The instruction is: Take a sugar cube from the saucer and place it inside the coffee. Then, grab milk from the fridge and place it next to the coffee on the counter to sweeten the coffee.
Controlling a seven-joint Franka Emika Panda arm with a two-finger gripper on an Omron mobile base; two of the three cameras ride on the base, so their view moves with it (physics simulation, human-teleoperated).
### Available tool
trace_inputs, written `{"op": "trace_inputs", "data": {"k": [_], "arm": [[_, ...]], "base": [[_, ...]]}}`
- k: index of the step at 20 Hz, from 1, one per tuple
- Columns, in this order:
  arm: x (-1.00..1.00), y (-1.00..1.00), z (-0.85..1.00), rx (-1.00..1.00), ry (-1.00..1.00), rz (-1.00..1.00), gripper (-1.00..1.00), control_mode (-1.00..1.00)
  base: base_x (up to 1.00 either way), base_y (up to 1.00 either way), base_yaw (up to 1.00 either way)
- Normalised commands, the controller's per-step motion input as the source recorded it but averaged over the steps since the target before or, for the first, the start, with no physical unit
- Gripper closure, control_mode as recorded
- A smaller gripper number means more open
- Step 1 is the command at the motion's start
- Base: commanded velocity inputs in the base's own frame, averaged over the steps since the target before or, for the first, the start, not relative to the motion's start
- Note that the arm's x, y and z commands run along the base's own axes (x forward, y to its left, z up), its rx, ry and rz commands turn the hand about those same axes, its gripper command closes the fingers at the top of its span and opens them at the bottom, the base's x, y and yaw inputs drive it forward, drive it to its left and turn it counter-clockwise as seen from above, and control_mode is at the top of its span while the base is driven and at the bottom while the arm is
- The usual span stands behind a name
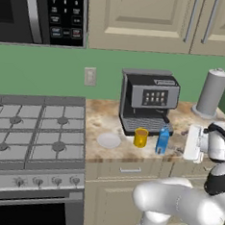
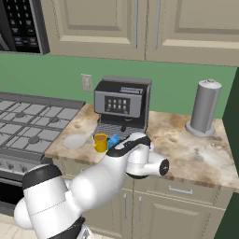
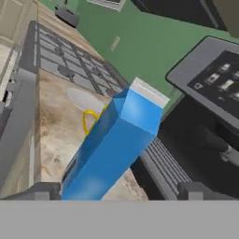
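The blue milk carton (image 1: 162,140) stands upright on the marbled counter (image 1: 104,118), just right of the yellow coffee mug (image 1: 140,137). The white saucer (image 1: 108,140) lies left of the mug and looks bare. The sugar cube is hidden and the fridge is out of view. My gripper (image 1: 183,145) is level with the carton on its right side, open. In the hand view the milk carton (image 3: 116,140) rises between my wide-spread fingertips (image 3: 44,191), with a gap on one side, and the mug's rim (image 3: 88,122) and saucer (image 3: 84,100) lie beyond it. From the right base view my arm covers most of the carton (image 2: 113,140).
A black and grey coffee machine (image 1: 148,103) stands right behind the mug and carton. A tall grey cylinder (image 1: 211,92) is at the back right of the counter. The gas stove (image 1: 35,132) adjoins the counter on the left, with cream cabinets above.
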Motion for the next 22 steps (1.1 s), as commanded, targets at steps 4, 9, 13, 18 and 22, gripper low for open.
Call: {"op": "trace_inputs", "data": {"k": [4, 9, 13, 18, 22], "arm": [[-1.00, 0.54, 0.33, -0.46, -0.78, 0.04, -1.00, -1.00], [-0.99, 0.88, 0.44, -0.61, -0.86, 0.06, -1.00, -1.00], [-0.74, 1.00, 0.62, -0.68, -0.77, 0.04, -1.00, -1.00], [-0.42, 1.00, 0.77, -0.70, -0.65, 0.01, -1.00, -1.00], [-0.21, 1.00, 0.97, -0.67, -0.49, 0.00, -1.00, -1.00]], "base": [[0.00, 0.00, 0.00], [0.00, 0.00, 0.00], [0.00, 0.00, 0.00], [0.00, 0.00, 0.00], [0.00, 0.00, 0.00]]}}
